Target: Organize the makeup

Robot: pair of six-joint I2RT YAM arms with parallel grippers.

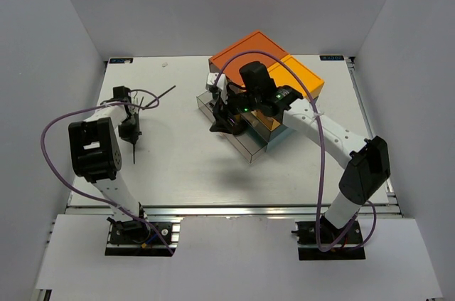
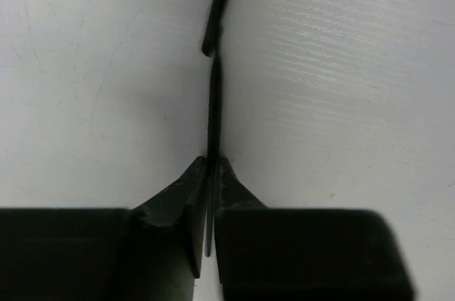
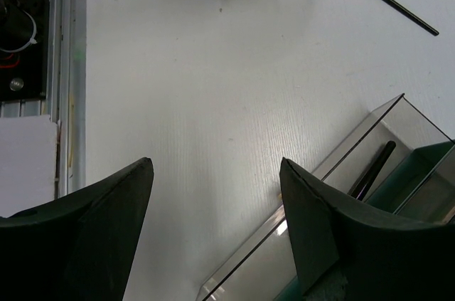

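My left gripper [image 2: 212, 167] is shut on a thin black makeup brush [image 2: 212, 109] low over the white table; in the top view that gripper [image 1: 131, 131] is at the left, with the brush's tip [image 1: 134, 153] pointing toward the near edge. A second thin black brush [image 1: 162, 94] lies loose on the table just beyond it, and its end [image 2: 219, 2] shows in the left wrist view. My right gripper [image 3: 215, 166] stands open and holds nothing, at the end of a clear pulled-out drawer [image 3: 384, 134] that has a black brush [image 3: 372, 170] lying in it.
The drawer box with orange and yellow tops [image 1: 257, 53] stands at the back centre-right, its clear drawers [image 1: 245, 146] pulled out toward the table's middle. The right arm [image 1: 313, 119] reaches across it. A metal rail [image 3: 67, 66] runs along the table's near edge.
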